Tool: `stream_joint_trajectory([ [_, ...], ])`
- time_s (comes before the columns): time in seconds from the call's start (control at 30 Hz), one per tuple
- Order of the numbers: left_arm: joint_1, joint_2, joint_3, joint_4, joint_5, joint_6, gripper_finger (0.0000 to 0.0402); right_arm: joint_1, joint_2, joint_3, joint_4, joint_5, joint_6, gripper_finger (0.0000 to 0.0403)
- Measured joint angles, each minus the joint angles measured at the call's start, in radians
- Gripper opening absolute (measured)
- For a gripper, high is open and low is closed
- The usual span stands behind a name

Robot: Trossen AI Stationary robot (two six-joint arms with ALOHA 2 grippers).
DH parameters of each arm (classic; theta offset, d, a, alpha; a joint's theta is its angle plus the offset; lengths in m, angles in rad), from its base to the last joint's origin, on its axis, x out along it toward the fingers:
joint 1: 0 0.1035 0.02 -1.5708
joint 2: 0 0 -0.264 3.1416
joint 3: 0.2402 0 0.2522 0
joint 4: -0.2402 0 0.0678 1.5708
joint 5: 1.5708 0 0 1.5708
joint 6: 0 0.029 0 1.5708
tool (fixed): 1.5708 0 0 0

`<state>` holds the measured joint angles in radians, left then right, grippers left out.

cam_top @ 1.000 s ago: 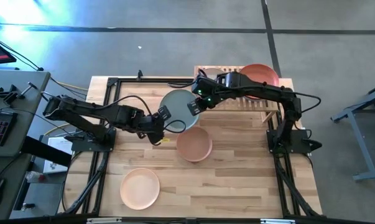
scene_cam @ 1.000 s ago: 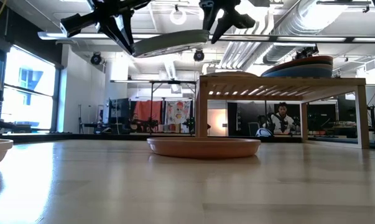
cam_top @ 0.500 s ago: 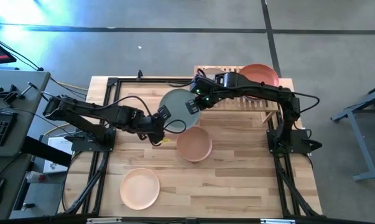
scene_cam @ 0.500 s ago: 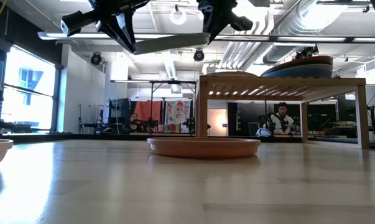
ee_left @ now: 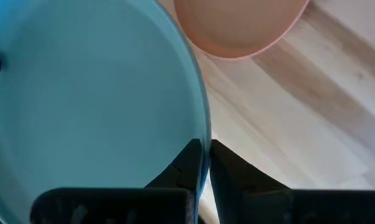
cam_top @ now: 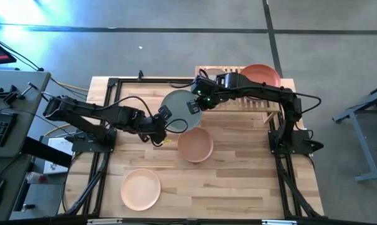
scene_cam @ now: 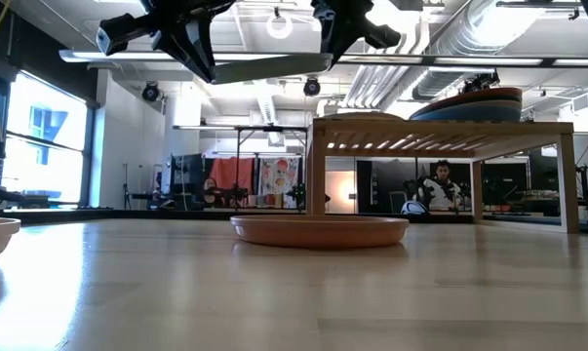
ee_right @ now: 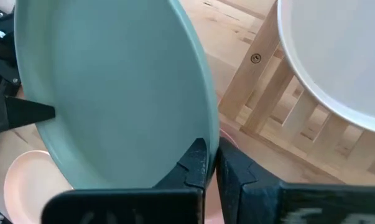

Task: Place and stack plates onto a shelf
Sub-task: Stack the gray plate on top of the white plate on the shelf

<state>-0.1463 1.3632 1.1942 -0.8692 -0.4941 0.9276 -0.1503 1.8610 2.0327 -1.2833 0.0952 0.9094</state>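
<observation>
A pale sage plate (cam_top: 179, 112) hangs in the air left of the shelf (cam_top: 257, 100), above the table and close to level in the low view (scene_cam: 264, 66). My left gripper (cam_top: 163, 119) is shut on its left rim and my right gripper (cam_top: 196, 103) on its right rim. A tan-pink plate (cam_top: 195, 145) lies flat on the table just below. A peach plate (cam_top: 140, 189) lies near the front edge. The shelf's slats carry an off-white plate (ee_right: 336, 56) and a stack topped by an orange-red plate (cam_top: 261, 74). My left gripper pinches the plate's rim (ee_left: 204, 146) on the side toward the table's left, one finger on the plate's face and one on its underside. The fingers slant down from the left. The plate is clear of the table. My right gripper pinches the opposite rim (ee_right: 211, 140), on the side toward the shelf, one finger on each face. It comes from the table's right, slanting down. The plate hangs about level between the two grippers.
The shelf's front left leg (scene_cam: 316, 171) stands just right of the held plate. The shelf's left half holds only the off-white plate. Bare wood tabletop (cam_top: 238, 181) lies at the front right. A person sits in the room behind (scene_cam: 438, 190).
My right gripper has shut on the sage plate's rim. The plate, tilted a second ago with its left side lower, now hangs about level between both grippers.
</observation>
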Motion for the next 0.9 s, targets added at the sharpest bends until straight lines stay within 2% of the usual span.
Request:
stream_joint_trajectory([
  [0.23, 0.023, 0.0, 0.0, -0.004, 0.07, -0.125, 0.0026, 0.001, 0.0, 0.0, 0.0, -0.002, 0.007, 0.0],
  [0.47, 0.029, 0.0, 0.0, -0.01, 0.075, -0.203, 0.0077, 0.001, 0.0, 0.0, -0.007, -0.006, 0.006, 0.0],
  [0.63, 0.022, 0.0, 0.0, -0.006, 0.062, -0.293, 0.0103, -0.01, 0.0, 0.0, -0.016, -0.002, -0.001, 0.0],
  [0.8, 0.022, 0.0, 0.0, 0.011, 0.046, -0.351, 0.0105, -0.038, 0.0, 0.0, -0.017, -0.002, -0.02, 0.0001],
  [0.9, 0.022, 0.0, 0.0, 0.02, -0.001, -0.387, 0.0102, -0.06, -0.001, 0.0, -0.027, 0.0, -0.034, 0.0001],
])
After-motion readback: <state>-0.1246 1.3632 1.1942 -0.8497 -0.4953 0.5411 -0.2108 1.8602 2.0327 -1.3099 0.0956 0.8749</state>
